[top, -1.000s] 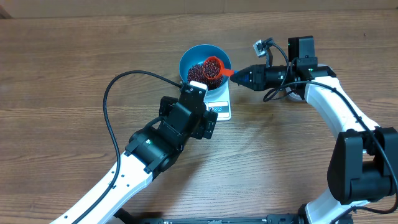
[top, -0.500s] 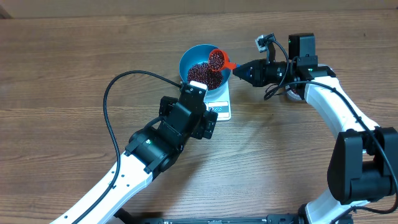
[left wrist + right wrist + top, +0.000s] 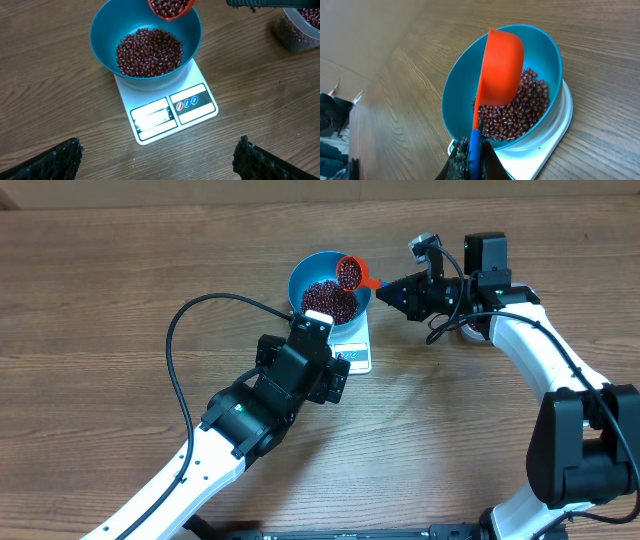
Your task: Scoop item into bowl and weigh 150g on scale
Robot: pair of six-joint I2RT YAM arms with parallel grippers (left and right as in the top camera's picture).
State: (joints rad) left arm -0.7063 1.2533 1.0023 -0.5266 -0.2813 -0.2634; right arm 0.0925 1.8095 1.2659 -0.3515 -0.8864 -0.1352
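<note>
Beans (image 3: pixel 325 298) heaped in blue bowl (image 3: pixel 296 280) atop scale (image 3: pixel 357 358), just ahead of the right hand (image 3: pixel 384 288), which is clamped on the orange scoop (image 3: pixel 349 273) by its handle, tilted over the bowl's rim. Left hand (image 3: pixel 159 157) spread wide, empty, short of the scale.

We see a round bright blue plastic bowl (image 3: pixel 192 37), small dark maroon beans (image 3: pixel 149 52) with a slight sheen, and a flat white rectangular scale (image 3: pixel 127 95) whose front carries dark-outlined panels and small red and blue round marks. The orange-red plastic scoop (image 3: pixel 502 67) has a blue handle end. The wooden table (image 3: pixel 50 110) is mid-brown with darker streaky grain.
</note>
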